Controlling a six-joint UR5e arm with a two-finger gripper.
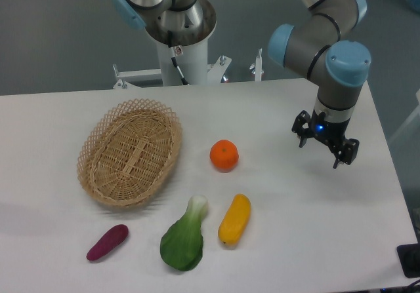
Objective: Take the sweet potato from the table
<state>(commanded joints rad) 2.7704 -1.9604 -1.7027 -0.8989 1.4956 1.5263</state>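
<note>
Near the lower left of the frame, the sweet potato [107, 242] lies flat on the table [308, 240], its long axis running from lower left up to upper right. It sits just below the basket [130, 153] without touching it, and the bok choy [184, 236] is its nearest neighbour to the right, with a clear gap between them. Further right are the yellow vegetable [235, 219] and, above that, the orange [224, 155].

Over at the right of the frame the gripper [325, 145] hangs above the table, well apart from the sweet potato. Its 2 fingers look spread with nothing between them, so it appears released.

Judging by its look, the sweet potato is small, light and stiff, with a smooth, rounded skin that may slip or roll under pressure. Its ends taper, so a pinch there would likely squeeze it out sideways. The thick middle seems the best hold, with the fingers closing across the short width, square to the long axis. It lies low on the table, so the fingers would probably need to come down close to the surface. The open space on both long sides should leave room for them.
</note>
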